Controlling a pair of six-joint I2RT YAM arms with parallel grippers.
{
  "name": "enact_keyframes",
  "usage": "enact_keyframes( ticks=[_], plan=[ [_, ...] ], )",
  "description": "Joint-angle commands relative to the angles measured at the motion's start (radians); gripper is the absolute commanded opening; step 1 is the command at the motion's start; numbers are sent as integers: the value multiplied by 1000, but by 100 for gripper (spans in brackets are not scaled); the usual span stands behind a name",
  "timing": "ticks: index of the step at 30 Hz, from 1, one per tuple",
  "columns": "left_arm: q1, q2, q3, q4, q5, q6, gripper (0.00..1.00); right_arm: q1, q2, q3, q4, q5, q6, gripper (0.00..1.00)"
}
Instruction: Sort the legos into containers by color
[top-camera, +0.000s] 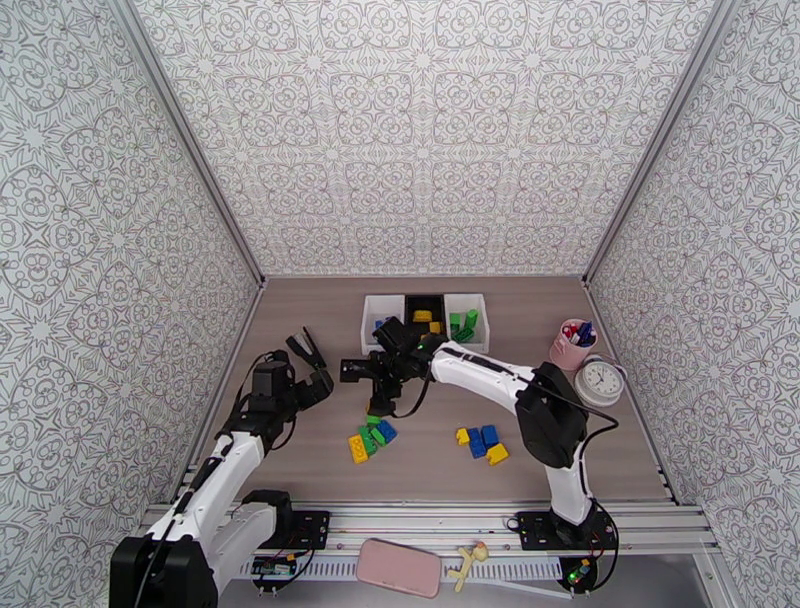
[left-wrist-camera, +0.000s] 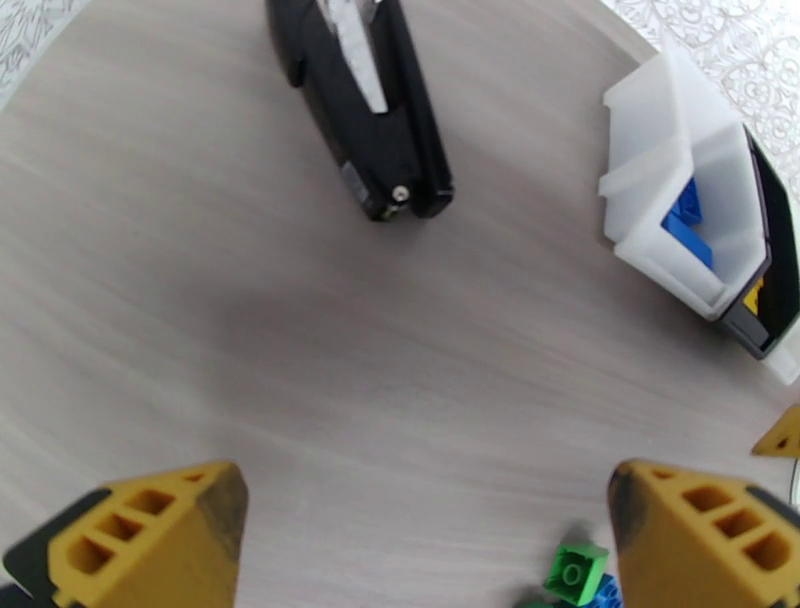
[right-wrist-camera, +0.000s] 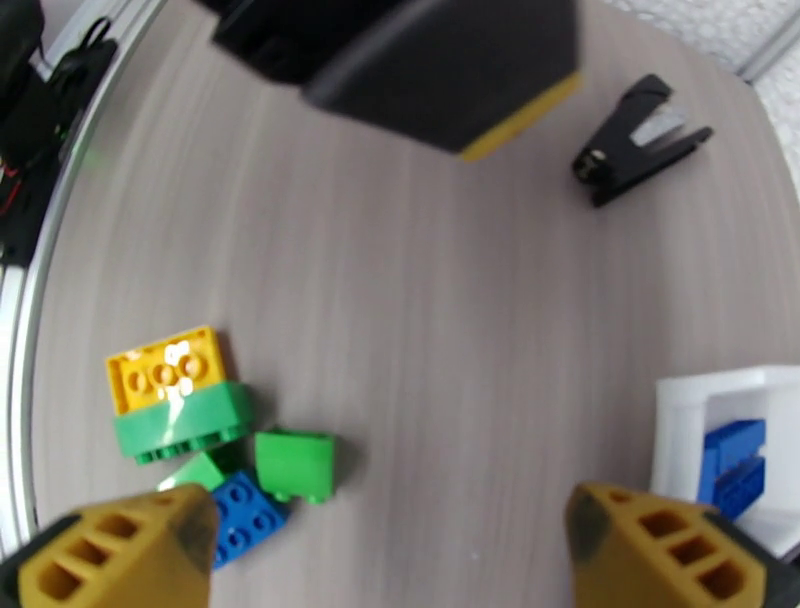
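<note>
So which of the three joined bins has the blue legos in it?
The white bin at the left end of the row; blue legos lie in it. The black middle bin holds yellow legos, the right white bin green legos.

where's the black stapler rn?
Top view: the black stapler lies on the left half of the table, left of the white bin holding blue bricks. The left wrist view has it top centre.
</note>
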Motion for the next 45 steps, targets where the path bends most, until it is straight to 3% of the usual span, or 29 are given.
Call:
enact_keyframes(
  ticks=[1,24,33,36,45],
  plan=[
    [17,3,38,-37,13,-13,100,16,56,76,-115,2,-30,95],
    [19,14,48,-44,0,5,100,34,264,238,-210,91,17,91],
    [18,13,46,-44,-1,8,100,34,297,269,-235,97,25,79],
    [20,11,47,-45,-1,10,100,34,305,274,-241,101,28,67],
    [18,11,47,-43,2,10,100,34,312,280,-242,104,32,48]
  ],
)
